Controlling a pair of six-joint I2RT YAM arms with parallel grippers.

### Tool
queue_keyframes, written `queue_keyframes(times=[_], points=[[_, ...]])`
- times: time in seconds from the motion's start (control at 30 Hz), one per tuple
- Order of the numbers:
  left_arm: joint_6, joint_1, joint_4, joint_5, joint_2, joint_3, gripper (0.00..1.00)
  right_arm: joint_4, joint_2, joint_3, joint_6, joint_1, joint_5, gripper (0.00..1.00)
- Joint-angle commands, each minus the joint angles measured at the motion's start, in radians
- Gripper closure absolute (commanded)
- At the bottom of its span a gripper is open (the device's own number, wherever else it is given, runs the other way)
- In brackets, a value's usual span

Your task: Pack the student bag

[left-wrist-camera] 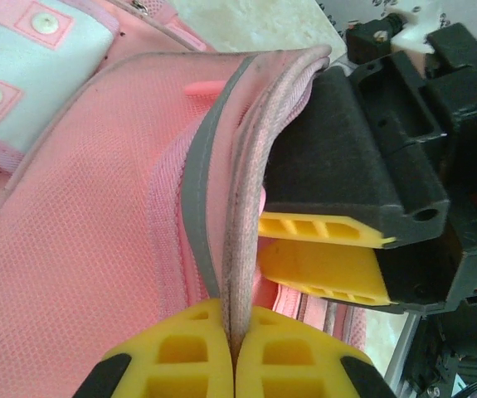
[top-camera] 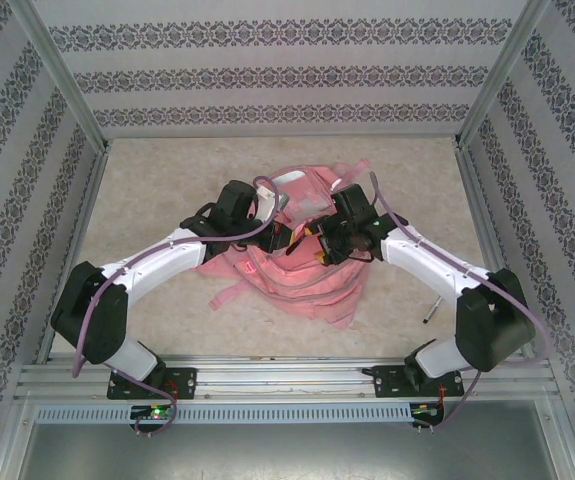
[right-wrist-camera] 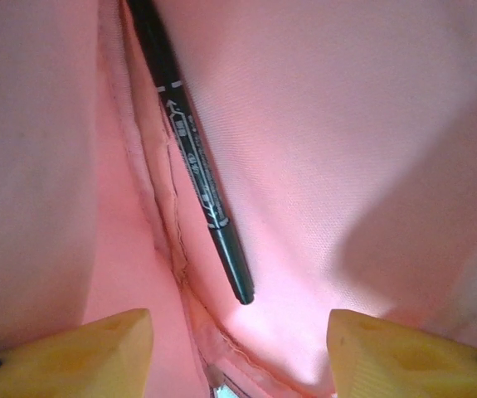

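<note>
Item 1. My left gripper (left-wrist-camera: pixel 234 352): its yellow fingers were clamped together on the raised rim of the student bag (left-wrist-camera: pixel 80 249), a large soft pink fabric backpack. The grey-trimmed, piped edge stood pinched upright between the pads.

Item 2. My right gripper (right-wrist-camera: pixel 238 352): its yellow fingertips stood apart and held nothing. They were set inside the bag, against its smooth pink lining.

Item 3. Slim black marker pen (right-wrist-camera: pixel 197 174) with white print: it lay loose along a seam of the lining, just ahead of my right fingertips. Its tip pointed toward them and touched neither.

Item 4. The bag itself lay mid-table between my two arms, its pink straps splayed toward the near edge.

Item 5. Beige speckled table (top-camera: pixel 167 180): a thin dark stick (top-camera: pixel 432 310), too small to identify, lay on it to the right of the bag, apart from it.
</note>
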Motion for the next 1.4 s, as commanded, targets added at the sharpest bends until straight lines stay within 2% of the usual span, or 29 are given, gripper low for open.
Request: queue_keyframes(times=[0.0, 0.13, 0.2, 0.3, 0.4, 0.43, 0.5, 0.57, 0.73, 0.8, 0.87, 0.93, 1.13, 1.27, 1.37], points=[[-0.016, 0.008, 0.086, 0.046, -0.021, 0.019, 1.0, -0.066, -0.106, -0.03, -0.061, -0.015, 0.055, 0.39], [-0.01, 0.015, 0.093, 0.009, -0.02, -0.002, 1.0, -0.159, -0.225, -0.093, -0.254, -0.095, 0.076, 0.33], [-0.017, 0.019, 0.122, -0.01, -0.014, -0.027, 1.0, -0.204, -0.272, -0.127, -0.351, -0.151, 0.058, 0.39], [-0.065, 0.028, 0.181, 0.024, 0.014, -0.05, 1.0, -0.201, -0.302, -0.146, -0.526, -0.2, -0.051, 0.52], [-0.059, 0.029, 0.169, 0.055, 0.03, -0.038, 1.0, -0.307, -0.31, -0.111, -0.708, -0.25, -0.056, 0.54], [-0.042, 0.028, 0.152, 0.047, 0.027, -0.036, 1.0, -0.37, -0.311, -0.093, -0.766, -0.292, -0.012, 0.51], [-0.011, 0.029, 0.124, 0.014, 0.02, -0.04, 1.0, -0.465, -0.313, -0.088, -0.806, -0.407, 0.104, 0.37], [0.025, 0.029, 0.104, -0.013, 0.025, -0.041, 1.0, -0.48, -0.316, -0.127, -0.836, -0.551, 0.149, 0.25], [0.052, 0.03, 0.133, -0.026, 0.099, -0.055, 1.0, -0.471, -0.313, -0.236, -0.855, -0.801, 0.158, 0.1], [0.002, 0.03, 0.223, -0.019, 0.127, -0.088, 1.0, -0.438, -0.313, -0.295, -0.854, -0.892, 0.143, 0.05], [-0.057, 0.029, 0.318, -0.017, 0.145, -0.12, 1.0, -0.392, -0.302, -0.345, -0.873, -0.952, 0.144, 0.04], [-0.08, 0.029, 0.363, -0.012, 0.15, -0.128, 1.0, -0.365, -0.271, -0.365, -0.902, -0.983, 0.163, 0.04], [-0.05, 0.022, 0.344, -0.04, 0.105, -0.142, 1.0, -0.322, -0.162, -0.388, -0.961, -1.007, 0.229, 0.04], [0.015, 0.022, 0.302, -0.046, 0.064, -0.156, 1.0, -0.278, -0.09, -0.392, -0.963, -1.017, 0.139, 0.05], [0.073, 0.027, 0.259, -0.063, 0.053, -0.158, 1.0, -0.281, -0.049, -0.36, -1.002, -0.985, 0.1, 0.08]])
